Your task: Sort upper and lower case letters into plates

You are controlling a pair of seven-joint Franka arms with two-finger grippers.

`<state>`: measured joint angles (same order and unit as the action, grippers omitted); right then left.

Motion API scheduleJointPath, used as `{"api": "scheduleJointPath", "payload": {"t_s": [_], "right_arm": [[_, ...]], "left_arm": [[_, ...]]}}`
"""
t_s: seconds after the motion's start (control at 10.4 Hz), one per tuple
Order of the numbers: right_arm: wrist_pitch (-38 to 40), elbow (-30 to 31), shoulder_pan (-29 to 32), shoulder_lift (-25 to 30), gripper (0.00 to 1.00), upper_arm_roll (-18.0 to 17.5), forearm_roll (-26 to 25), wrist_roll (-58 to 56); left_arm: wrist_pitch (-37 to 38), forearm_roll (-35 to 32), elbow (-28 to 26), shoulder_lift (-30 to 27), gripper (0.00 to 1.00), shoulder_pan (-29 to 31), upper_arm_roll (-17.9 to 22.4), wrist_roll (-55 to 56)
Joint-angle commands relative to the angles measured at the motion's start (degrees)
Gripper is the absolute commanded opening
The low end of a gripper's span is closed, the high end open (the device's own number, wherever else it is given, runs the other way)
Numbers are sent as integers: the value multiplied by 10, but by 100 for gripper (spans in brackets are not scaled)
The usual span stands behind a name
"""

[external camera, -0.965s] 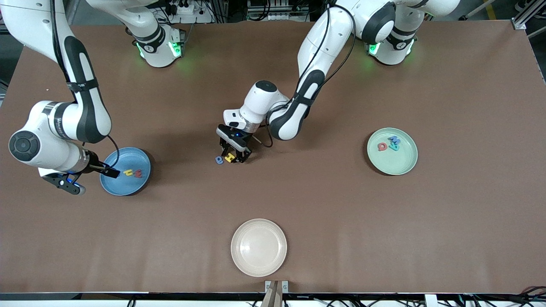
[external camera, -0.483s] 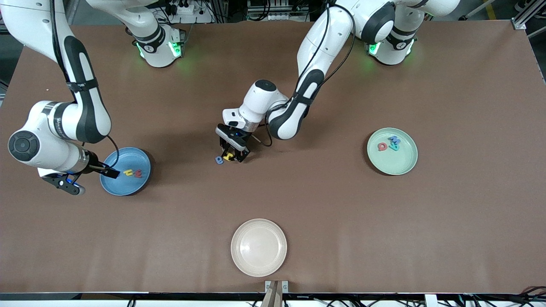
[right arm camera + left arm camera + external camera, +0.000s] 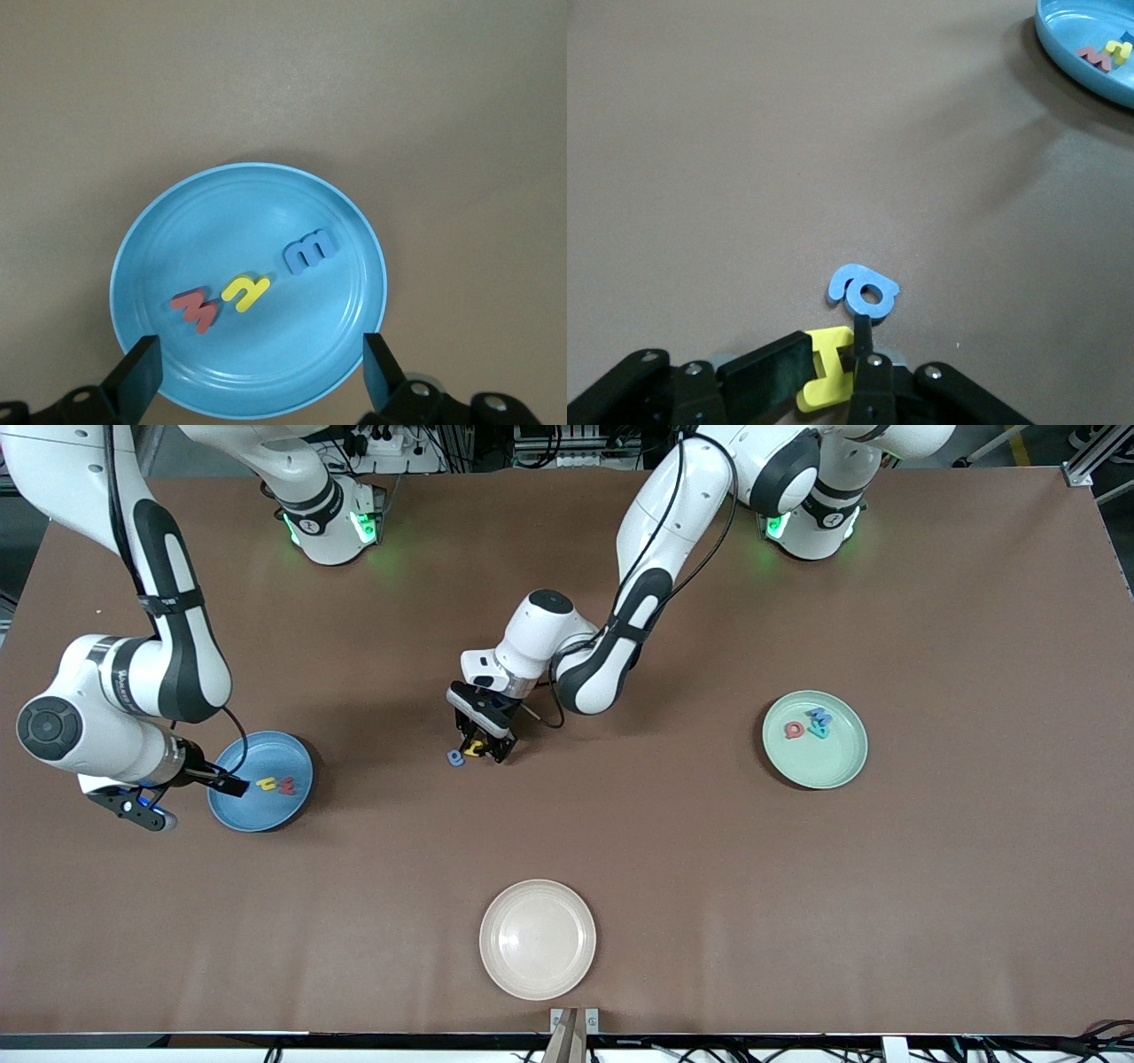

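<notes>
Two letters sit mid-table: the left gripper [image 3: 479,747] pinches the yellow letter [image 3: 827,369] on the table [image 3: 673,850], just beside the blue letter [image 3: 863,290]. The right gripper [image 3: 257,376] hangs wide open over the blue plate [image 3: 244,810], which holds three letters. The green plate [image 3: 833,775] holds more.

arms: white shells, black joints | bases: green lights | cables: black, apparently loose
</notes>
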<state>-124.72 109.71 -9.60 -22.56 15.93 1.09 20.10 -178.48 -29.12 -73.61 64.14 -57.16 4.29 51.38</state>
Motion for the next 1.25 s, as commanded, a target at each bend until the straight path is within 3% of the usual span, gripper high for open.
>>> {"api": "scheduleJointPath", "payload": {"t_s": [0.0, 0.19, 0.68, 1.16], "right_arm": [[4, -5, -6, 5, 100, -8, 0, 14], [4, -8, -11, 3, 100, -8, 0, 14], [4, -12, -13, 3, 100, -8, 0, 14], [4, -13, -14, 4, 100, -8, 0, 14]], "left_arm": [[7, 14, 12, 10, 24, -3, 6, 13], [29, 34, 10, -5, 23, -4, 5, 11], [192, 77, 6, -63, 19, 2, -45, 9], [204, 82, 4, -68, 16, 2, -46, 7]]}}
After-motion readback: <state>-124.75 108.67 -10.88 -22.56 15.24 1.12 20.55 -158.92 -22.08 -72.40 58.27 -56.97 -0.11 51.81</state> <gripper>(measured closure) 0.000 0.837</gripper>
